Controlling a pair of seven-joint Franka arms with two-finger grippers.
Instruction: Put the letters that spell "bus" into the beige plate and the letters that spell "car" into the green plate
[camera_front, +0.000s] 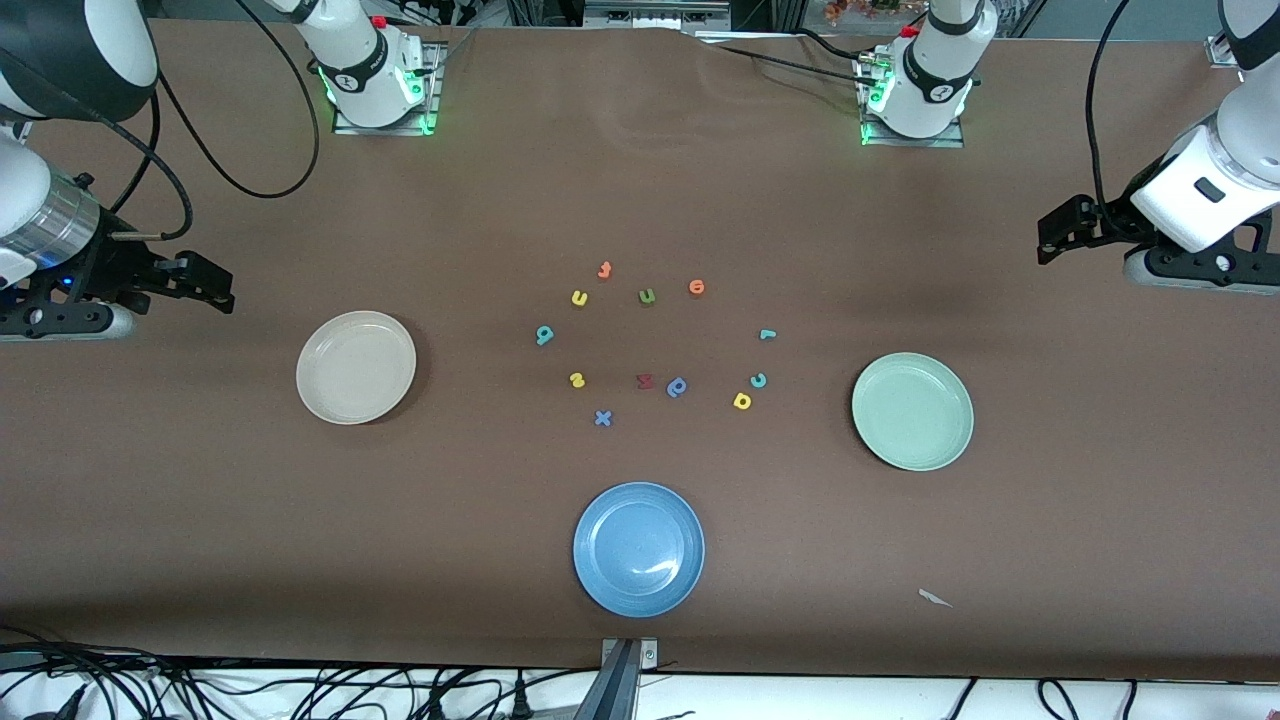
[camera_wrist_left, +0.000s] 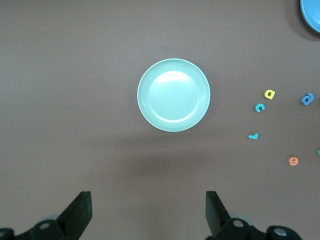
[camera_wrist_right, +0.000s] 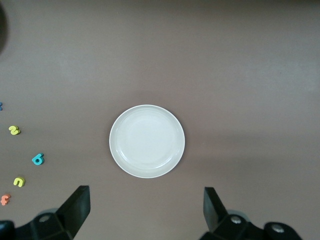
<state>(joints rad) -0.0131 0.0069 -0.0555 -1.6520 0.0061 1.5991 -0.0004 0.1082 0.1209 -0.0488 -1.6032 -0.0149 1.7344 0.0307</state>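
Both plates are found empty: the beige plate (camera_front: 356, 367) at nine o'clock of the scattered letters (camera_front: 655, 343), the green plate (camera_front: 912, 411) at three. The left pincer (camera_wrist_left: 147, 212) and the right pincer (camera_wrist_right: 146, 210) are held spread wide and empty above them, evidently ready to begin.

Brown table (camera_front: 200, 520): three plates (camera_front: 638, 548), scattered letters (camera_front: 647, 296)

the only things to read are small foam letters (camera_front: 646, 296) on the brown table (camera_front: 200, 500); no words, labels or numbers show.
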